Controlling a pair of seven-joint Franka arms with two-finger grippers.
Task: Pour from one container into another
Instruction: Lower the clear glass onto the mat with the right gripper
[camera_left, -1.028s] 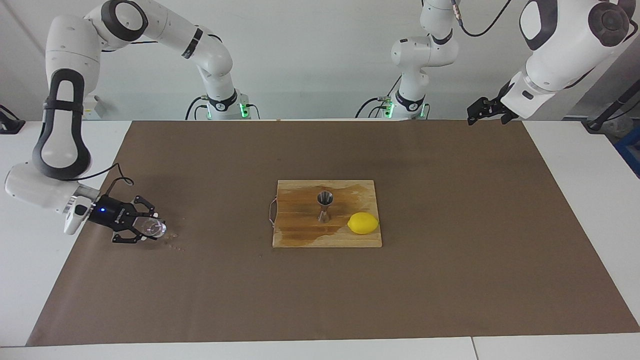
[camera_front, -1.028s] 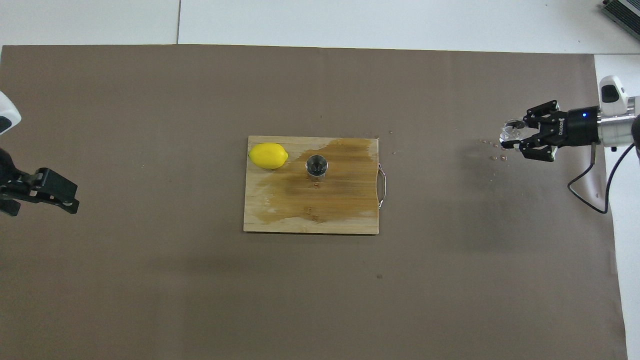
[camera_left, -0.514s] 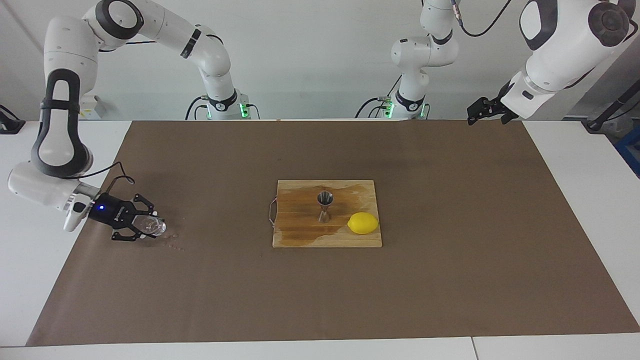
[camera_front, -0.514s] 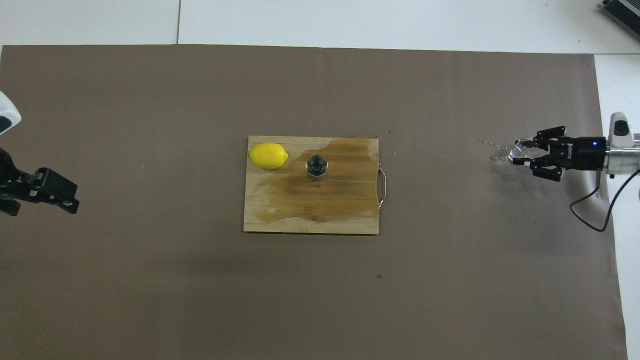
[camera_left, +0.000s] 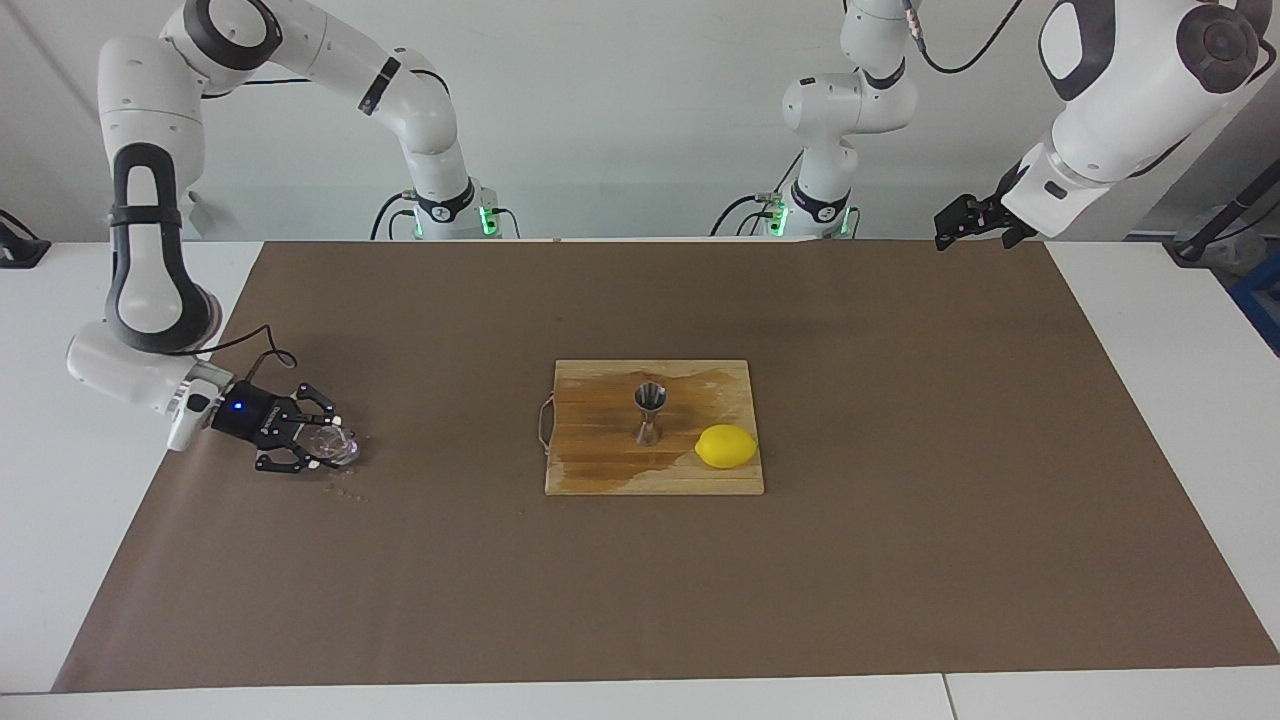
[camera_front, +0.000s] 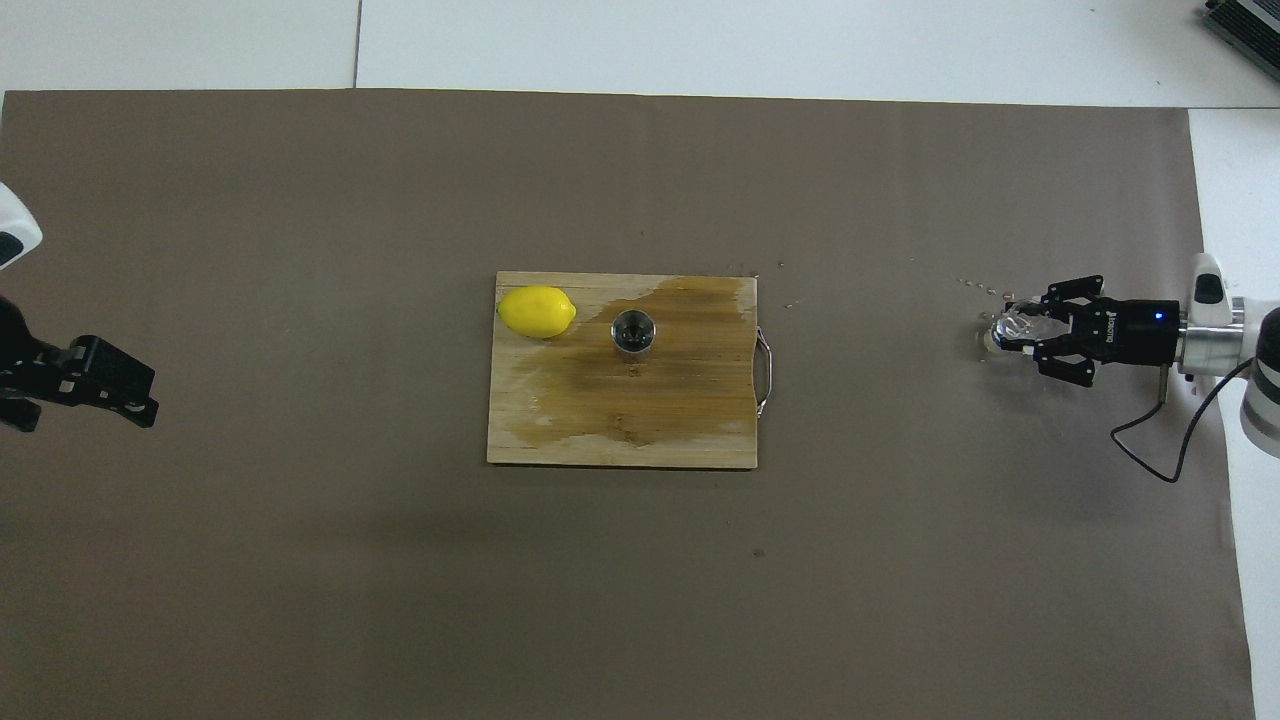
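Observation:
The small clear glass tumbler (camera_left: 337, 446) is at the mat's surface near the right arm's end of the table, and it also shows in the overhead view (camera_front: 1012, 325). My right gripper (camera_left: 322, 447) (camera_front: 1030, 329) reaches in slanting down toward the table and is shut on the tumbler. The steel jigger (camera_left: 650, 412) (camera_front: 633, 331) stands upright on the wooden cutting board (camera_left: 600, 470) (camera_front: 560, 430) at the middle of the mat. My left gripper (camera_left: 952, 226) (camera_front: 105, 385) waits in the air over the left arm's end of the mat, holding nothing.
A yellow lemon (camera_left: 726, 446) (camera_front: 537, 311) lies on the board, beside the jigger and farther from the robots. The board carries a wide wet stain. Small drops (camera_left: 345, 492) (camera_front: 985, 290) dot the brown mat by the tumbler.
My right gripper has come down with the tumbler to the mat and shifted a little toward the board and toward the robots. The left arm has not moved.

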